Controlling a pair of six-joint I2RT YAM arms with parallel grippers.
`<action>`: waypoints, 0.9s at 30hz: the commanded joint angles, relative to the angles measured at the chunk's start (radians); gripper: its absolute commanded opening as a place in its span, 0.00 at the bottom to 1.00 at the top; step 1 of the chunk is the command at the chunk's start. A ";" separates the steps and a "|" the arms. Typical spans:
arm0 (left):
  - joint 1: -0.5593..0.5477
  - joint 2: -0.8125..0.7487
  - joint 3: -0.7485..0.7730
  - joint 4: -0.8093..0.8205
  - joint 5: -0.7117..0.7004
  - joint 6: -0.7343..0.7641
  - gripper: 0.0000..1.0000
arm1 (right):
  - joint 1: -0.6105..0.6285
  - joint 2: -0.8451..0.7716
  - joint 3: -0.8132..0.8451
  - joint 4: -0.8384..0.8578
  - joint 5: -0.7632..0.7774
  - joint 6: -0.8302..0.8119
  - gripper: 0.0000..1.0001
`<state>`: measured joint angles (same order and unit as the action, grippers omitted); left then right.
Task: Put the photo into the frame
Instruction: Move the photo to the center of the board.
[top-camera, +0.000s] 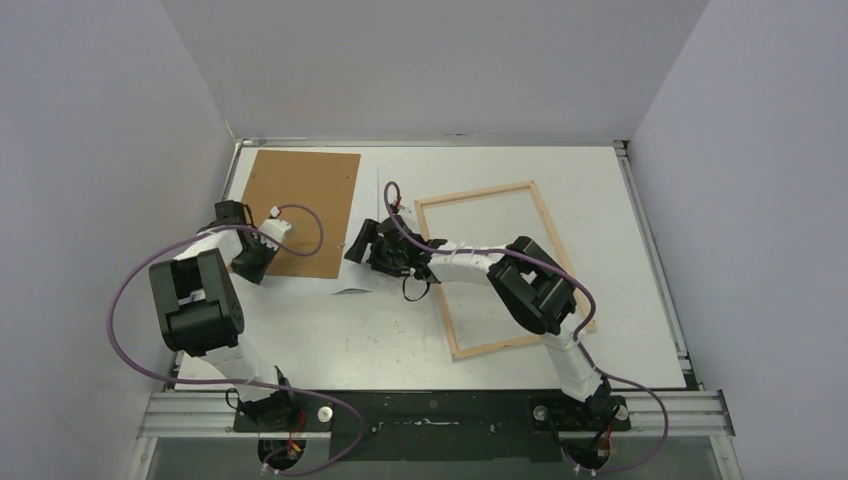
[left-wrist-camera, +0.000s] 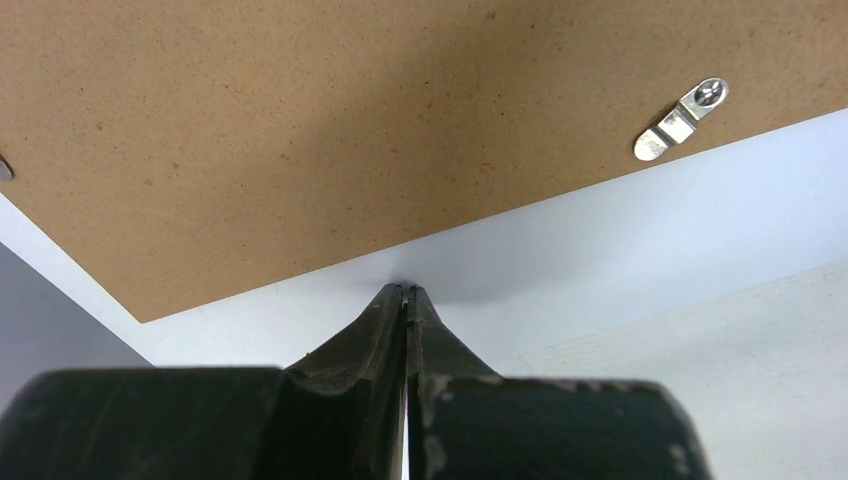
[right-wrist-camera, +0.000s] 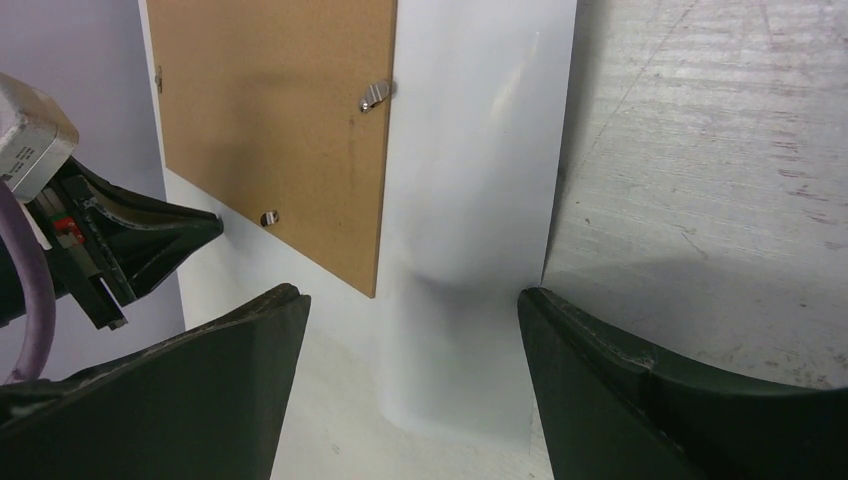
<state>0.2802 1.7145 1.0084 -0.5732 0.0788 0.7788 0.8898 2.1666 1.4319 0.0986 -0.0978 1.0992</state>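
The photo (top-camera: 366, 200) lies white back up, mostly under a brown fibreboard backing panel (top-camera: 300, 210). The pale wooden frame (top-camera: 475, 193) lies empty to its right. My left gripper (top-camera: 247, 268) is shut at the panel's near left corner. In the left wrist view its tips (left-wrist-camera: 405, 290) touch the photo (left-wrist-camera: 600, 240) just below the panel's edge. My right gripper (top-camera: 365, 245) is open. In the right wrist view it (right-wrist-camera: 408, 295) straddles the photo's (right-wrist-camera: 470, 150) near right corner, which curls up off the table. The photo's printed front is hidden.
The backing panel (right-wrist-camera: 280, 120) carries small metal clips (left-wrist-camera: 683, 118) along its edges. The right arm reaches across the frame's left bar. Grey walls close in the table on the left, back and right.
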 joint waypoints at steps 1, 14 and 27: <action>-0.003 0.069 0.000 -0.034 0.017 0.008 0.00 | 0.011 0.051 0.008 0.006 -0.048 0.038 0.79; -0.004 0.079 -0.010 -0.030 0.013 0.027 0.00 | -0.017 0.016 -0.102 0.311 -0.183 0.073 0.81; -0.004 0.080 -0.004 -0.041 0.007 0.027 0.00 | -0.112 -0.037 -0.097 0.301 -0.287 -0.076 0.81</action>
<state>0.2764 1.7317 1.0279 -0.5922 0.0689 0.7944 0.8013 2.1857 1.3041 0.4171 -0.3443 1.1027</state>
